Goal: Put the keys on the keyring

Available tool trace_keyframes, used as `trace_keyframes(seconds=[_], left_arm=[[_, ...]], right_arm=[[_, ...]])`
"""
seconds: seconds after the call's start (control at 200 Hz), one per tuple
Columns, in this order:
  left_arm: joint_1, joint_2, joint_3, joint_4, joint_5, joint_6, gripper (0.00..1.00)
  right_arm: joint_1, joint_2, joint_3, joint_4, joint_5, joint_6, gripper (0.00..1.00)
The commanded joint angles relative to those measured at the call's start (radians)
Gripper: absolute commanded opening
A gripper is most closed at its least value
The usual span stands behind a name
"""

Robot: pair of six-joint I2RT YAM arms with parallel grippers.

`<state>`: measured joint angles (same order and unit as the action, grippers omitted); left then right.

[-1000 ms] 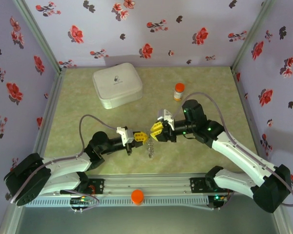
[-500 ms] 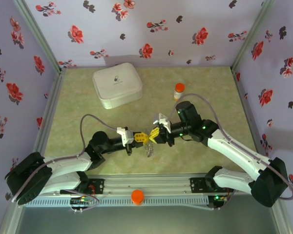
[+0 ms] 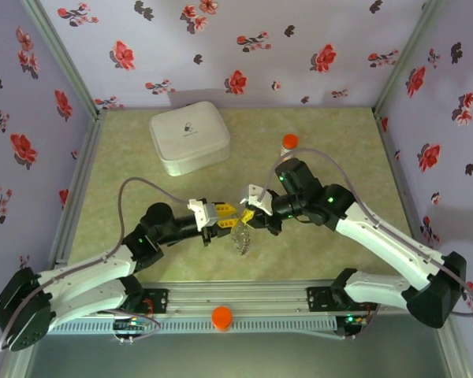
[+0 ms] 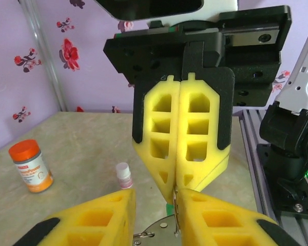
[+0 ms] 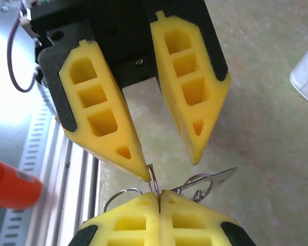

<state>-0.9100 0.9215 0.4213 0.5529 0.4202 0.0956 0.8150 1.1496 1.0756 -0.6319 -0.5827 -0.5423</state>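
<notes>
Swung left, the right arm point(image 3: 363, 228) now partly hides the bottle point(image 3: 288, 142). The left end effector point(image 5: 169, 166) has parted; the right end effector point(image 5: 159, 199) has clamped the keyring point(image 3: 240, 238), hanging at frame centre. A case point(image 3: 189, 138) sits on the desk point(image 3: 126, 173), upper left, well apart from both.

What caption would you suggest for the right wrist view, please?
Right fingers pinch a thin metal ring while the opposing left fingers stand open.

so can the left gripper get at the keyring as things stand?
Probably yes. The left gripper is open, and the keyring, pinched in the shut right gripper, sits right at its fingertips with nothing between them.
</notes>
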Motion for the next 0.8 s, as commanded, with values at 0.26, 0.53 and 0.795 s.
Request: trace_keyframes(seconds=[0.26, 0.53, 0.795], left_arm=[[-0.003, 0.044, 0.073, -0.213, 0.021, 0.082, 0.13], [-0.001, 0.048, 0.079, -0.218, 0.034, 0.083, 0.00], [-0.002, 0.053, -0.042, 0.126, -0.075, -0.104, 0.00]], right_arm=[[0.075, 0.101, 0.145, -0.168, 0.123, -0.114, 0.00], [0.091, 0.088, 0.124, -0.112, 0.140, -0.054, 0.04], [0.073, -0.102, -0.085, 0.071, 0.294, 0.031, 0.36]])
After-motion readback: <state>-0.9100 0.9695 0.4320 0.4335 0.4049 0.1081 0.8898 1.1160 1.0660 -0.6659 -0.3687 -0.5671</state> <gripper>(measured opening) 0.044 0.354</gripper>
